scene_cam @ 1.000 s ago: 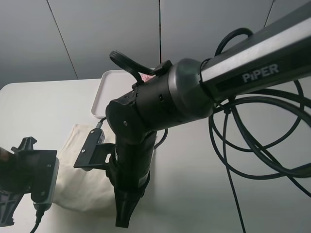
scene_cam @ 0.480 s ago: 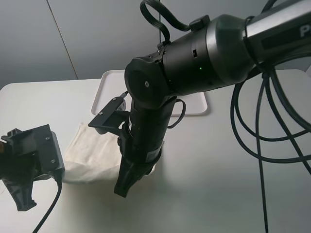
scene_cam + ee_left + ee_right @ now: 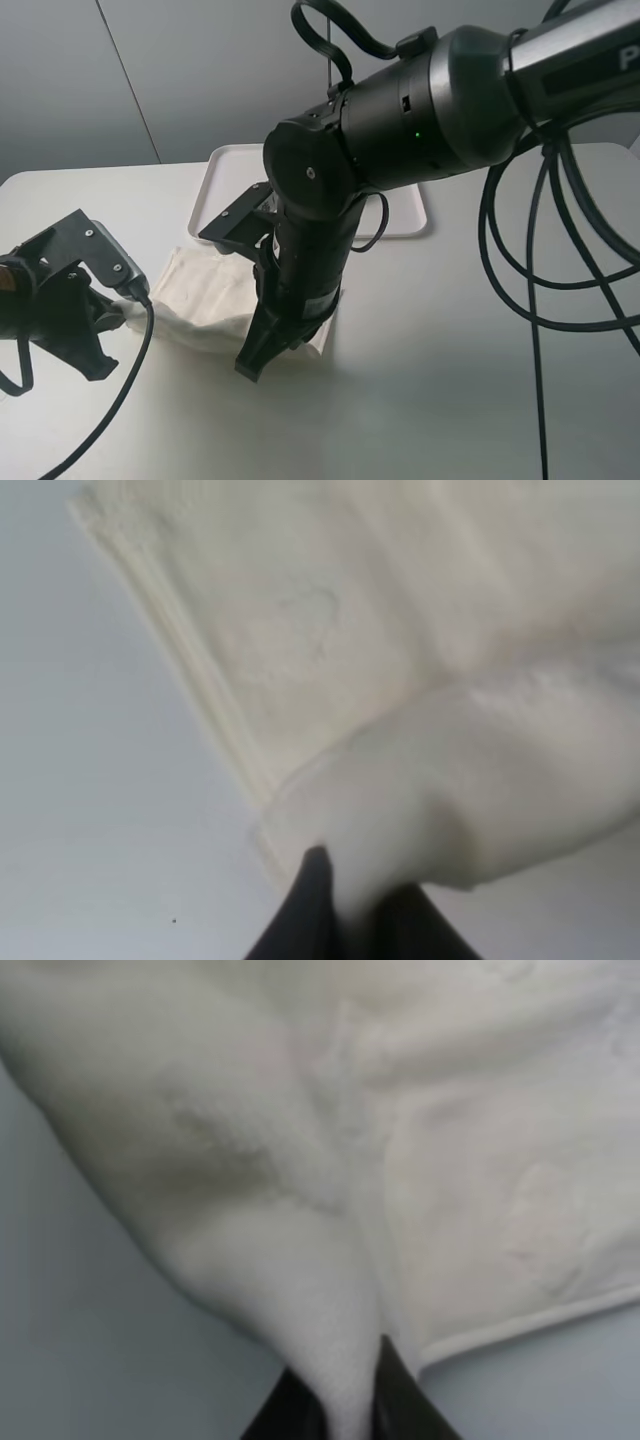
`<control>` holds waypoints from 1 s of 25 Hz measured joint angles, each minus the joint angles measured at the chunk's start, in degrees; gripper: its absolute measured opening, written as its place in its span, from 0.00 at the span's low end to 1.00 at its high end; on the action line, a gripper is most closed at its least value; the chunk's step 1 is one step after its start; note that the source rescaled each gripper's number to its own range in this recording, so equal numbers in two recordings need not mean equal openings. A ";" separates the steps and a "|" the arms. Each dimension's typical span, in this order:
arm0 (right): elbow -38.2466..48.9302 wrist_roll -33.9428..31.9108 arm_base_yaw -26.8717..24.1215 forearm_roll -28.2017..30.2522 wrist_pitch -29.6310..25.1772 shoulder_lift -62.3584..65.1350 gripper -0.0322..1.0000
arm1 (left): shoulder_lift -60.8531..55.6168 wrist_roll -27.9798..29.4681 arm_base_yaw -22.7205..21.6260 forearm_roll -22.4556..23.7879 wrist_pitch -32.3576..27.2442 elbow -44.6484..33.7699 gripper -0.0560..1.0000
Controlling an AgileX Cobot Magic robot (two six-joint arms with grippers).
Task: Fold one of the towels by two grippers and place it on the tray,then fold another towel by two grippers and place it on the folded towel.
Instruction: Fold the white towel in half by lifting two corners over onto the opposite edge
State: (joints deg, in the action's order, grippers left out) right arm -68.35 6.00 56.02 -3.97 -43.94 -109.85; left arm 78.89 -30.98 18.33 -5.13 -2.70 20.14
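Note:
A cream towel (image 3: 212,298) lies on the white table in front of the white tray (image 3: 222,175). My left gripper (image 3: 128,312) is shut on the towel's near left edge; the left wrist view shows its dark fingertips (image 3: 312,900) pinching a lifted fold of cloth (image 3: 470,780). My right gripper (image 3: 262,358) is shut on the towel's near right edge; the right wrist view shows its fingertips (image 3: 390,1385) clamped on raised cloth (image 3: 270,1220). The towel's near edge is lifted and carried toward the tray over the rest of it. No second towel shows.
The right arm's thick black body (image 3: 400,110) reaches over the table and hides much of the tray. Black cables (image 3: 540,260) loop over the right part of the table. The grey wall stands behind the table.
Both grippers have moved away from the table's front edge toward the tray, drawing the towel's near edge with them. The towel now looks shorter front to back.

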 joint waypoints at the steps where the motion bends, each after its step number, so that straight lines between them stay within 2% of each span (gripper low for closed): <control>1: 0.00 -1.58 -0.13 1.50 0.24 0.00 0.03 | 0.00 0.24 0.00 -0.14 0.99 0.00 0.05; 6: 0.00 -6.00 -0.95 4.88 2.65 0.00 0.03 | 0.00 0.83 0.00 -2.03 6.68 0.00 0.05; 12: 2.77 -10.42 -1.05 7.91 8.23 0.00 0.03 | 1.95 0.83 0.00 -2.26 9.90 0.00 0.05; 20: 4.89 -22.40 -1.05 20.62 11.56 0.00 0.03 | 5.67 0.83 0.00 -2.59 15.17 0.23 0.05; 22: 4.89 -24.88 -1.05 23.03 12.20 0.00 0.03 | 6.05 0.83 0.00 -2.59 16.71 0.46 0.11; 24: 5.13 -26.50 -1.05 24.22 12.76 0.00 0.05 | 6.58 0.83 0.00 -2.59 18.03 0.65 0.25; 25: 5.14 -26.80 -1.05 24.37 13.04 0.00 0.10 | 7.02 0.83 0.00 -2.59 18.58 0.58 0.38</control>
State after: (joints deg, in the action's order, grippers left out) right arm -63.21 -20.80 54.97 20.40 -30.90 -109.85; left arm 85.91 -30.15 18.33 -7.72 15.88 20.72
